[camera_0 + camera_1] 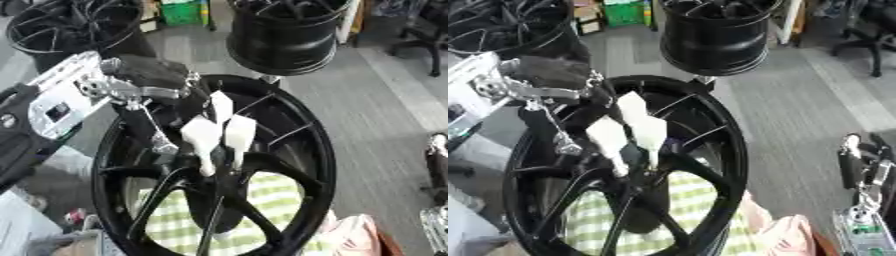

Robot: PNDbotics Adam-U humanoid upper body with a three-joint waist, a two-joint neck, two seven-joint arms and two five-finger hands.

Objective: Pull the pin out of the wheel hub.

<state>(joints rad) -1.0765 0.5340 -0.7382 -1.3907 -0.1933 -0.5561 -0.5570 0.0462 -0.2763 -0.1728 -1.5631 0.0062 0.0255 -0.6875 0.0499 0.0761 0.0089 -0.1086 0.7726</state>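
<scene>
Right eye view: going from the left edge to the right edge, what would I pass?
Left hand beside the white pins at the centre of the black wheel → bare grey floor → right hand at the right edge.

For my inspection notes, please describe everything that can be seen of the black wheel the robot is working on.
The black wheel is a glossy, metal-looking rim with thin spokes that meet at a central hub. It stands tilted toward the camera, in the middle of the view, above a green-and-white checked cloth seen through the spokes. The left hand, its fingers black and silver, reaches down from the upper left to the hub, the fingers spread apart there. White block-headed pins stand at the hub.
</scene>
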